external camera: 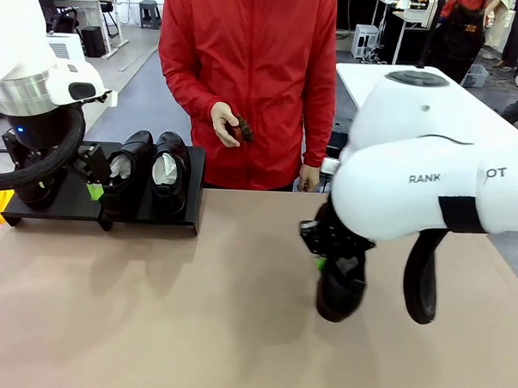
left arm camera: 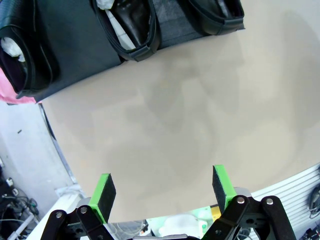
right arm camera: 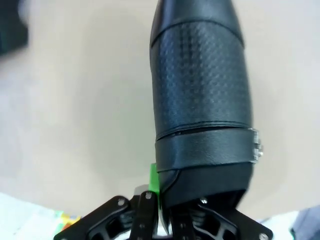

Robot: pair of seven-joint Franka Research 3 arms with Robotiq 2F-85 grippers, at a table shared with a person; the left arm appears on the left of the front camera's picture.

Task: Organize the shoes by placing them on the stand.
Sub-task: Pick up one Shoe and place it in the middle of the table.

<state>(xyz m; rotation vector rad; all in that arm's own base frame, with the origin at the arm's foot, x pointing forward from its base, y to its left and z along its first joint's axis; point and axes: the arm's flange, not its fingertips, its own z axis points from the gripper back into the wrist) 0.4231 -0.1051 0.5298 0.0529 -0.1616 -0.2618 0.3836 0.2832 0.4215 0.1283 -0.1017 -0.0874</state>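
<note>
1. Tan counter (external camera: 193,329) spans the foreground, with a person in a red jacket (external camera: 247,73) standing at its far edge.
2. Black stand (external camera: 69,205) sits far left, carrying three shoes (external camera: 169,177); the left arm partly hides one.
3. Right tool (external camera: 333,262) is clamped on a fourth shoe (right arm camera: 200,90), toe down near the counter's right side.
4. Left tool (left arm camera: 162,192) hangs beside the stand, fingers apart.
5. Person's hand (external camera: 226,124) holds a small brown brush (external camera: 243,130).

Stand (external camera: 69,205) right half: two shoes (external camera: 153,168) block me.
Surface (external camera: 194,311) before the stand: bare, free passage.
</note>
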